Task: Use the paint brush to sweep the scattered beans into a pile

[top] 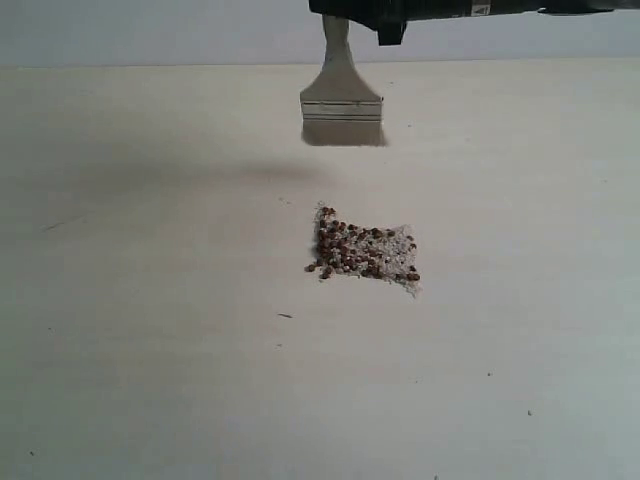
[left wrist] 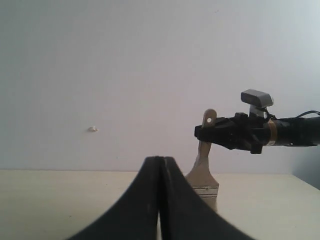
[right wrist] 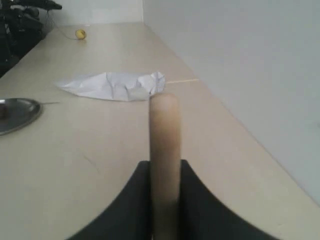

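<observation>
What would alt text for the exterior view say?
A paint brush hangs bristles-down from a black robot arm at the top edge, above a pale table. Nearer the camera, reddish-brown beans lie in one pile with pale crumbs.

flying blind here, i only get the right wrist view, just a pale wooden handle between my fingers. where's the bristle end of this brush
Observer: The wide flat paint brush hangs bristles down from the right gripper, above the table and behind the beans in the exterior view.
Operator: are the beans piled or spread
Observer: The tiny dark reddish-brown beans lie in one compact patch mixed with pale crumbs, apart from the bristles.
Operator: and the left gripper
Observer: The left gripper is shut on nothing, and its camera sees your brush from the side.
</observation>
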`<action>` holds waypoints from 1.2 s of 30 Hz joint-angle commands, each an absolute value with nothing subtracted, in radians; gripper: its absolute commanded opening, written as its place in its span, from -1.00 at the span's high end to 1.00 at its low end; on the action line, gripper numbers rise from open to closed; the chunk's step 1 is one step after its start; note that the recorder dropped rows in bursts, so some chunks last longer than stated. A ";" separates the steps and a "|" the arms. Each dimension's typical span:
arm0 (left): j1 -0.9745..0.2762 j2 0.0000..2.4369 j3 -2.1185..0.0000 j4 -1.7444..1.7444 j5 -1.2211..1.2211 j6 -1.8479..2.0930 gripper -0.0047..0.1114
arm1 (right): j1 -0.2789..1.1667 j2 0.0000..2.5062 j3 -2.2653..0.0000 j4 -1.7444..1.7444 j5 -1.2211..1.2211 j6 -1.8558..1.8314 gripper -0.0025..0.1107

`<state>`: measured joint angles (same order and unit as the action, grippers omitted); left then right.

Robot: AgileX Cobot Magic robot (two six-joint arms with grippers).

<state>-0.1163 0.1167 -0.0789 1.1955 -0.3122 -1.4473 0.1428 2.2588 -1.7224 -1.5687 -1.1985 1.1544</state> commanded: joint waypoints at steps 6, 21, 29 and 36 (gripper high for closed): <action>-0.116 0.113 -0.076 1.194 -0.312 -1.447 0.92 | 0.136 2.339 -1.823 -1.639 -1.221 1.173 0.96; -0.116 0.113 -0.076 1.194 -0.312 -1.447 0.92 | 0.140 2.342 -1.823 -1.744 -1.221 1.532 0.96; -0.116 0.113 -0.076 1.194 -0.312 -1.447 0.92 | 0.171 2.342 -1.823 -1.744 -1.221 1.626 0.96; -0.116 0.113 -0.076 1.194 -0.312 -1.447 0.92 | 0.174 2.339 -1.823 -1.744 -1.221 1.523 0.96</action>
